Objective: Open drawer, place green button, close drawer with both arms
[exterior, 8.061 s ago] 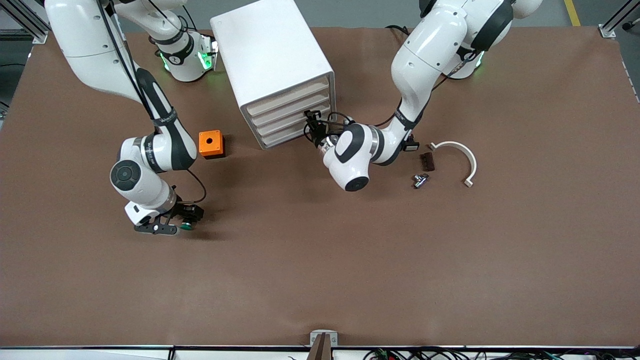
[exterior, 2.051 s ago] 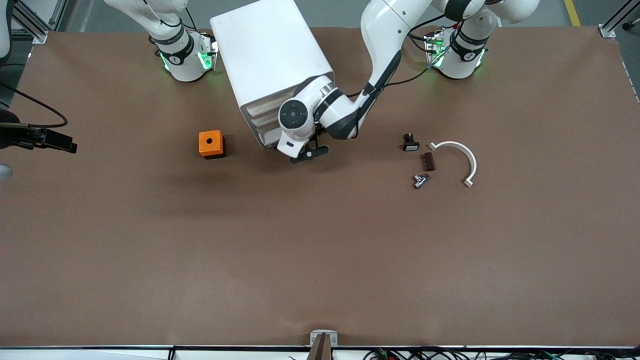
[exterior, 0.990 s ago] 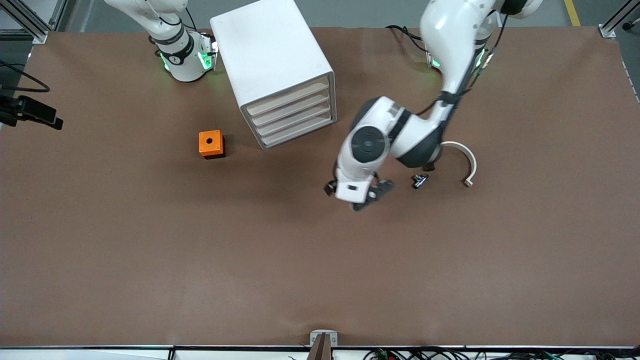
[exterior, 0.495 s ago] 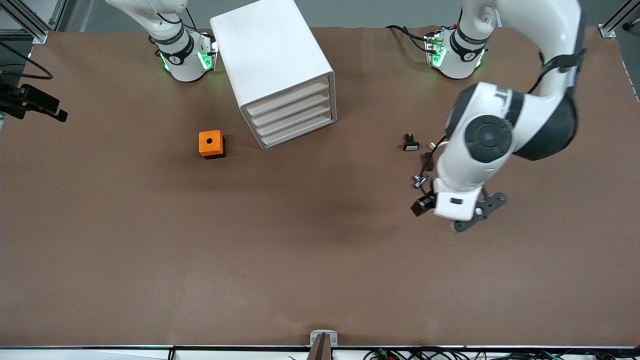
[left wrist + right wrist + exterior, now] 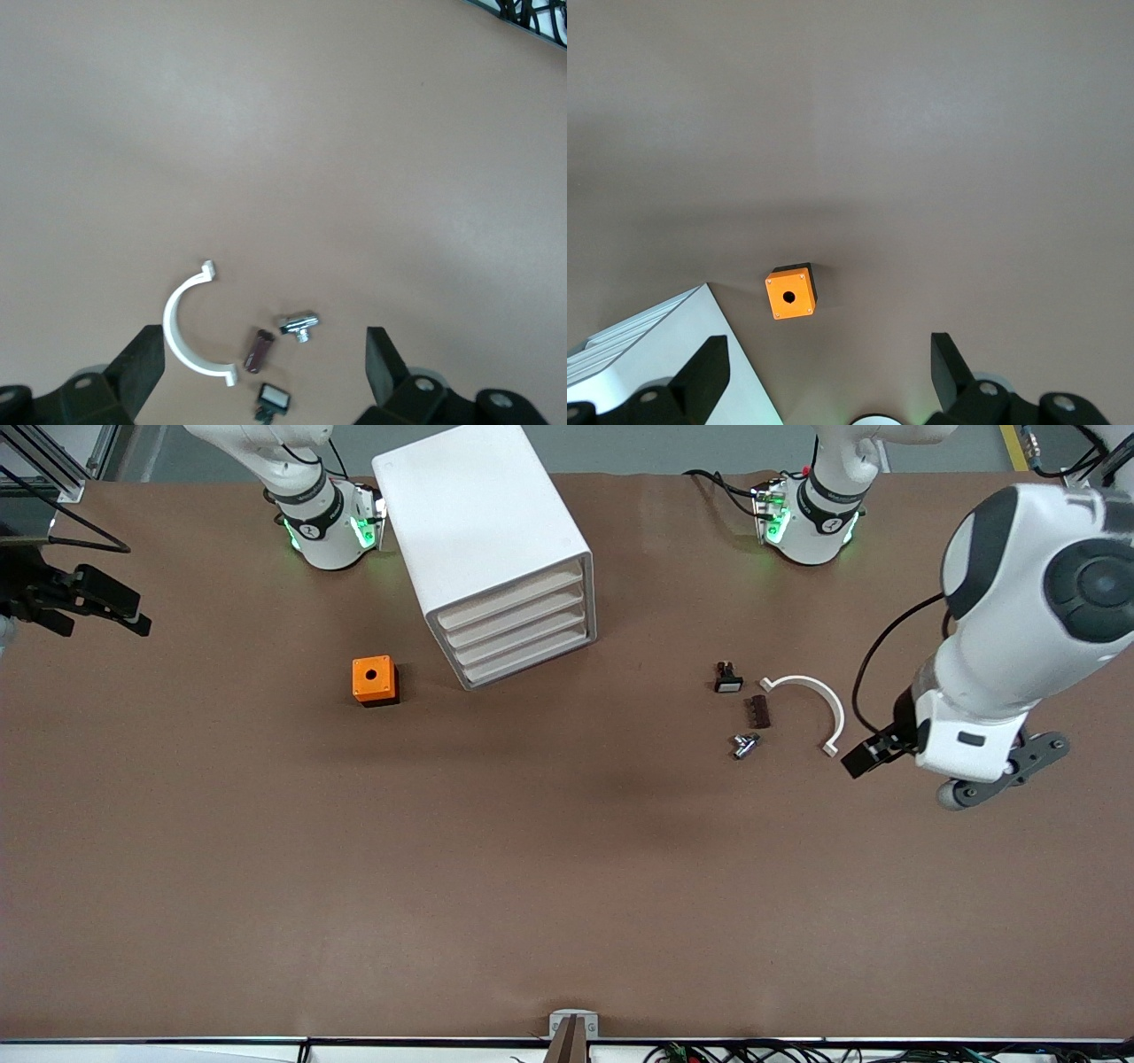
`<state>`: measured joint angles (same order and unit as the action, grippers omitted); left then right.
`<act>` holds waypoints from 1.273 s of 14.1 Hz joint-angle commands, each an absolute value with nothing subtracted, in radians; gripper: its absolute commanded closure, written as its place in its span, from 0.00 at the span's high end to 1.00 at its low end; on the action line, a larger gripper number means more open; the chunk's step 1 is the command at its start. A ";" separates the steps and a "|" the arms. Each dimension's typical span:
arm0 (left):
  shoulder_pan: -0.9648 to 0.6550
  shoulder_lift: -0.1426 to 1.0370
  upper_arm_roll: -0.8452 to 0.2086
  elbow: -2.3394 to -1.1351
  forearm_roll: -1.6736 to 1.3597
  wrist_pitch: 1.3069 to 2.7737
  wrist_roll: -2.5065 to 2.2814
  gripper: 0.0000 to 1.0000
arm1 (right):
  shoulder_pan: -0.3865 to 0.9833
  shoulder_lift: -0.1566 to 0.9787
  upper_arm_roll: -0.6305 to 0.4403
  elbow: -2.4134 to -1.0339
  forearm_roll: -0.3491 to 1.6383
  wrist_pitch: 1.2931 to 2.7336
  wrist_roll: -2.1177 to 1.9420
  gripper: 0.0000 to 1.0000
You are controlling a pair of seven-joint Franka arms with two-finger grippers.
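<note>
The green-capped button is hidden in every view. The white drawer cabinet stands near the right arm's base with all its drawers shut; a corner shows in the right wrist view. My left gripper is open and empty, up in the air over the left arm's end of the table, beside the white curved clamp. In its wrist view the fingers stand wide apart. My right gripper is open and empty, high over the right arm's end of the table; its fingers are spread.
An orange box with a hole sits beside the cabinet, also in the right wrist view. A black button with white face, a brown piece and a metal fitting lie by the clamp.
My left gripper has swung from the cabinet's front, past the small parts, to the left arm's end of the table. The green button, by my right gripper earlier, no longer shows.
</note>
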<state>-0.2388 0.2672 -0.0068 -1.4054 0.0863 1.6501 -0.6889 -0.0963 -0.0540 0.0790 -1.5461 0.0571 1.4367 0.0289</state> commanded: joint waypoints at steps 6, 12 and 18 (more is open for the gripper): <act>-0.103 0.008 -0.021 -1.575 0.040 1.546 -0.266 1.00 | -0.100 -0.081 0.074 -1.577 0.064 1.439 0.026 1.00; -0.063 -0.109 -0.070 -1.687 0.038 1.575 -0.178 1.00 | -0.028 -0.089 0.016 -1.577 0.051 1.434 0.025 1.00; -0.011 -0.141 -0.120 -1.721 0.032 1.569 -0.169 1.00 | -0.020 -0.091 -0.012 -1.577 0.051 1.433 0.025 1.00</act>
<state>-0.0293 -0.0954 -0.1107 -1.6742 0.0494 1.5515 -0.1943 -0.0323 -0.0637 -0.0009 -1.5549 0.0559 1.4328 0.0287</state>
